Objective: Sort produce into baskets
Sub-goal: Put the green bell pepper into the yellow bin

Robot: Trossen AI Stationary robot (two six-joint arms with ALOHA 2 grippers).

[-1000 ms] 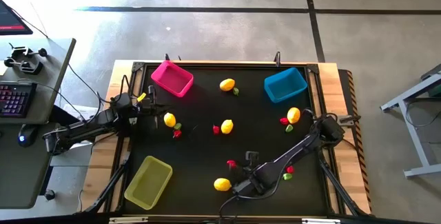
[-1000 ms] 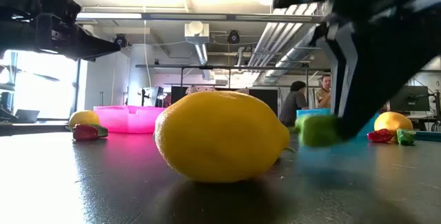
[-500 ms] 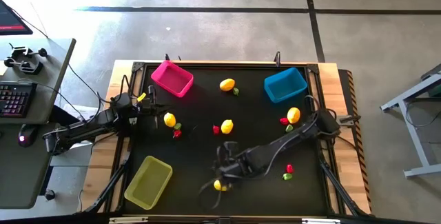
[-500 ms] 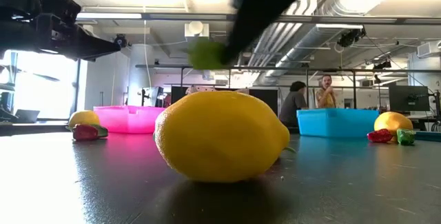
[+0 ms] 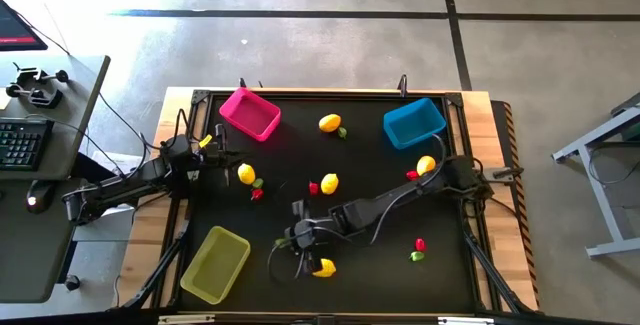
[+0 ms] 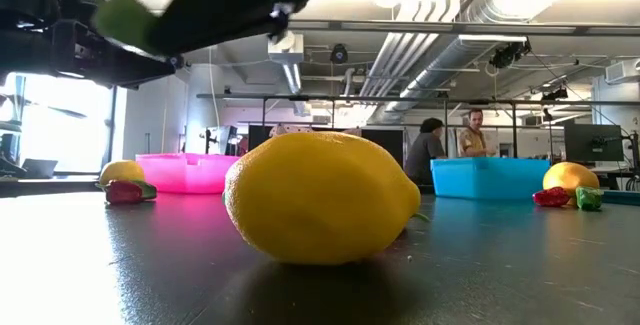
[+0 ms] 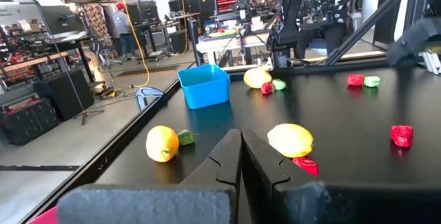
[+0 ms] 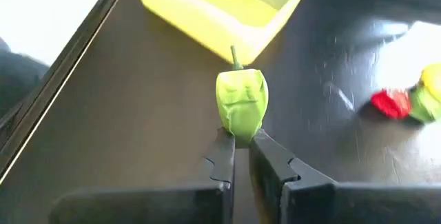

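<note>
Black matte tabletop (image 5: 300, 155), concrete floor around. Three plastic baskets: pink (image 5: 249, 114), blue (image 5: 413, 123), yellow-green (image 5: 215, 263). Five yellow lemons. Right gripper (image 8: 240, 138) pinches a small green pepper (image 8: 241, 102) near the yellow-green basket; left gripper (image 7: 240, 136) is closed, empty.

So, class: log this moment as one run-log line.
right gripper: shut on green pepper, near yellow bin | left gripper: shut, empty

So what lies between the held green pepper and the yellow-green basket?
Only bare black tabletop, per the right wrist view; right gripper holds the green pepper short of the yellow-green basket.
</note>
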